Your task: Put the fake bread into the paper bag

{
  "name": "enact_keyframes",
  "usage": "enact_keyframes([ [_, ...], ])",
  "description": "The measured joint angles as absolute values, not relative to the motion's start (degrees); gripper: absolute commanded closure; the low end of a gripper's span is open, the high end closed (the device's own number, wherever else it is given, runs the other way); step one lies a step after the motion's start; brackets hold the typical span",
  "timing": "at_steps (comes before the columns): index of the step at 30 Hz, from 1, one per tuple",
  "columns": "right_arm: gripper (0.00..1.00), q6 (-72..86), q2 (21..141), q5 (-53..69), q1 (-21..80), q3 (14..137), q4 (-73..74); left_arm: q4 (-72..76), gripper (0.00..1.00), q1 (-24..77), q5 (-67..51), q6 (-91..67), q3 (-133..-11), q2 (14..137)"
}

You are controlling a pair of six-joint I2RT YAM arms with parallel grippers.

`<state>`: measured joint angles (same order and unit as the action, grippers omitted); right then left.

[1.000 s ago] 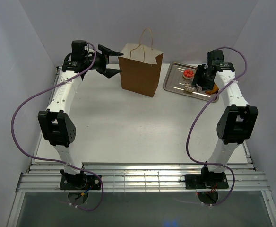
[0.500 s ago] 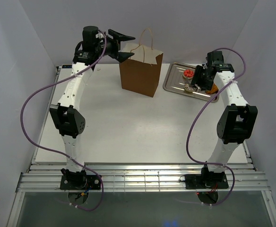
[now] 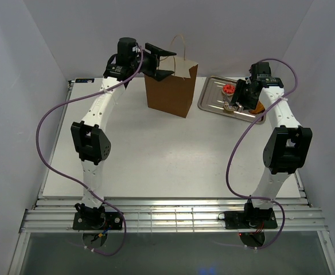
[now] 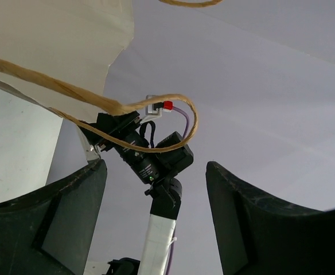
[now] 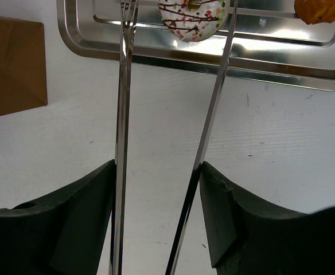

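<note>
The brown paper bag [image 3: 170,89] stands upright at the back of the table. My left gripper [image 3: 166,63] is open and empty at the bag's top left rim; its wrist view shows a twisted handle [image 4: 127,109] and pale bag paper [image 4: 58,40] just beyond the gripper [image 4: 156,166]. My right gripper [image 3: 241,98] is part open around the long metal tongs [image 5: 121,114]. The tong tips straddle the pale speckled round [image 5: 191,17] on the silver tray [image 5: 213,60]. The red-topped tart [image 3: 229,89] lies on the tray. An orange-brown pastry [image 5: 322,10] lies at the tray's right end.
The silver tray [image 3: 210,97] lies right of the bag, close to it. The bag's lower corner [image 5: 12,63] shows at the left of the right wrist view. White walls close in the back and sides.
My left arm has swung right, bringing its open gripper from left of the bag to the bag's top rim. My right arm has barely moved.
</note>
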<state>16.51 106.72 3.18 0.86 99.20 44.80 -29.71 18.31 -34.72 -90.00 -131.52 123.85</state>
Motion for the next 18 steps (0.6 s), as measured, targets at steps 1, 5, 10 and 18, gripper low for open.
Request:
enact_keyframes([
  [1,0.36,16.49,106.85,3.20,0.86,99.20,44.73,-29.52,0.20,18.20,-34.72,-89.93,-131.11,123.63],
  [5,0.36,16.23,108.20,3.18,0.86,99.35,44.36,-29.02,0.20,17.61,-35.03,-89.21,-127.33,121.43],
  [10,0.36,16.01,111.07,3.16,0.86,100.18,43.64,-28.47,0.19,16.36,-35.40,-87.85,-123.98,118.54],
  [18,0.36,15.86,113.84,2.96,0.86,102.69,43.46,-26.22,0.19,13.87,-35.38,-87.24,-119.39,112.88],
])
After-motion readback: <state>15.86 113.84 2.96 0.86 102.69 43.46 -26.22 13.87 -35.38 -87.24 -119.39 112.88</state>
